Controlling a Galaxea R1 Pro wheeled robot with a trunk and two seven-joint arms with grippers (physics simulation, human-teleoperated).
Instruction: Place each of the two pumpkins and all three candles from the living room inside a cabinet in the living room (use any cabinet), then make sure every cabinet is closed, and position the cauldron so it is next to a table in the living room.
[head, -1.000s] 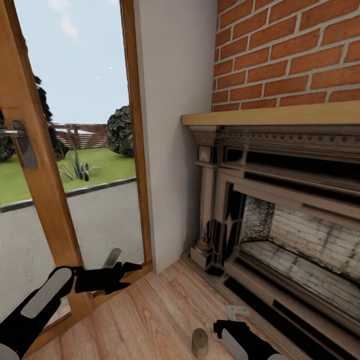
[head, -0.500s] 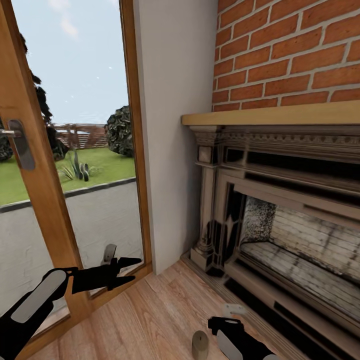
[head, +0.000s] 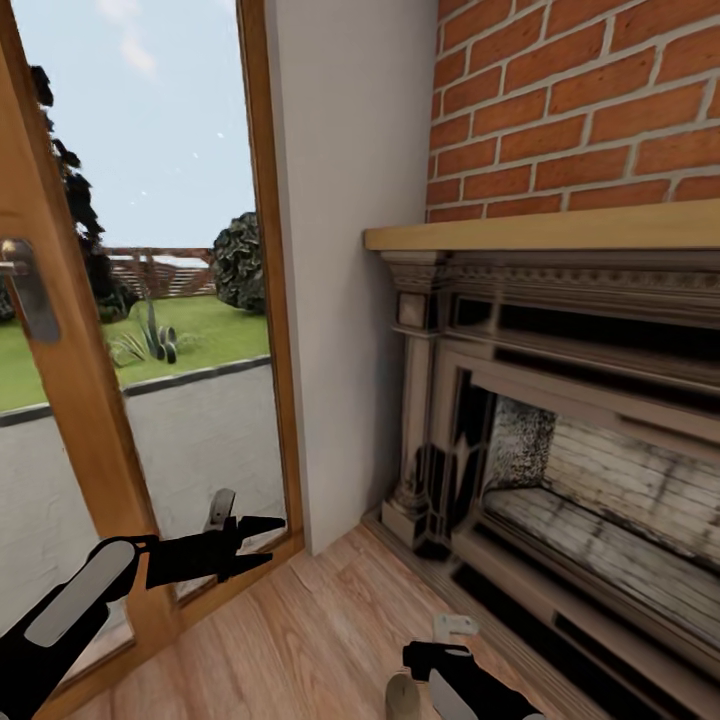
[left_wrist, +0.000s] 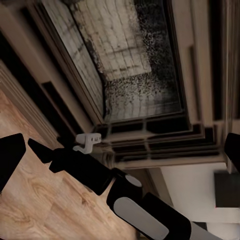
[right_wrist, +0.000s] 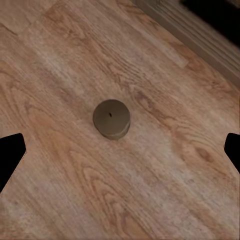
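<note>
Below open right claw (right_wrist: 120, 145): candle (right_wrist: 111, 118) upright on floor (right_wrist: 165, 190).

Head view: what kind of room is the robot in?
Probably a living room. There is a fireplace with a wooden mantel under a red brick wall, a wooden floor, and a glass door to a garden.
</note>
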